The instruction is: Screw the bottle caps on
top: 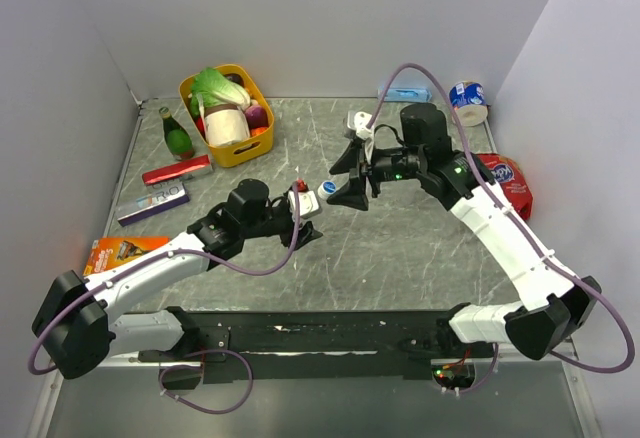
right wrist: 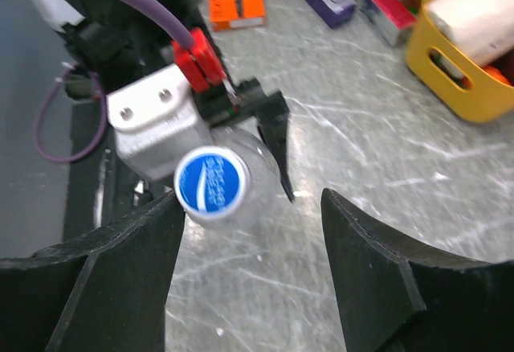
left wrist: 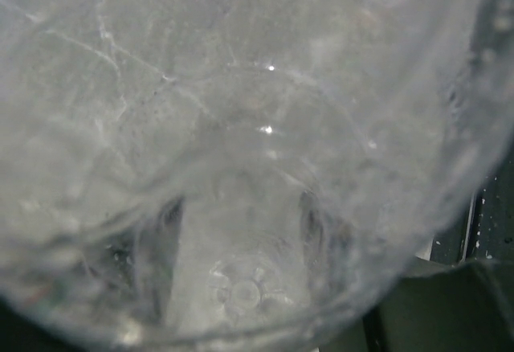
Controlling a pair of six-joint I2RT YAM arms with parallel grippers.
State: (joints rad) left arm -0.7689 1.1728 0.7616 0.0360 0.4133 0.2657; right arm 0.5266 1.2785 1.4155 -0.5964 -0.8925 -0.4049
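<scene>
Right wrist view: my right claw (right wrist: 249,196) is spread wide, just beside the blue cap (right wrist: 210,180). My left claw (top: 306,208) pinches the clear bottle (left wrist: 241,167) directly beneath that cap.

Centre frame: left gripper (top: 306,210) clamps a clear bottle (top: 317,199), blue cap (top: 330,187) on its end. Right gripper (top: 346,178) spread, just beside cap. Yellow basket (top: 237,150) upper left.

Lab: white booth walls (top: 300,18) enclosing marbled tabletop (top: 400,258).
</scene>
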